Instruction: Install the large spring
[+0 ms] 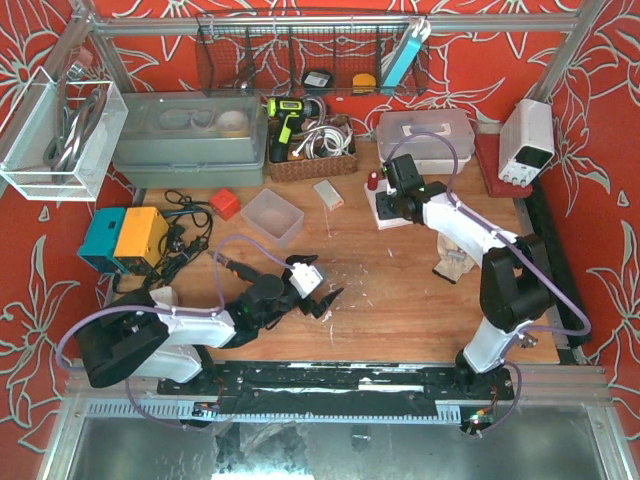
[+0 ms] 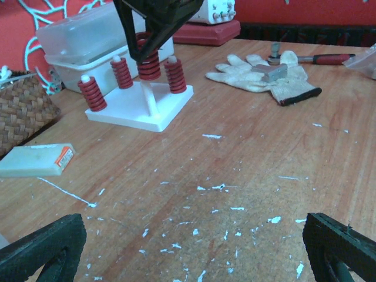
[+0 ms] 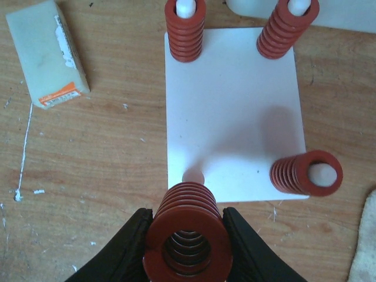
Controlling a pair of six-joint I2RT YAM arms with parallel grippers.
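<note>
The white base plate (image 3: 235,106) is the landmark; the right end effector (image 3: 188,235) is closed on the large spring (image 3: 185,200), one finger against each flank, holding it upright above the plate's corner nearest the wrist camera; the bare peg (image 3: 192,176) at that corner shows just beyond the spring's rim, and in the left wrist view its shaft stands exposed under the spring's lower end, so the spring is not seated; the plate's other three corners each carry a seated red spring (image 3: 185,29), (image 3: 288,26), (image 3: 306,173); off the plate's far-left side lies a small block with an orange label (image 3: 47,53), apart from the edge; a clear plastic box (image 2: 88,41) stands just behind the plate, close to its far edge; a work glove (image 2: 258,76) lies on the bench (image 2: 235,176) to the plate's right, near but not touching; the left end effector (image 2: 188,252) is spread wide open and grips nothing, well apart from the plate, with bare, paint-flecked bench between them.
</note>
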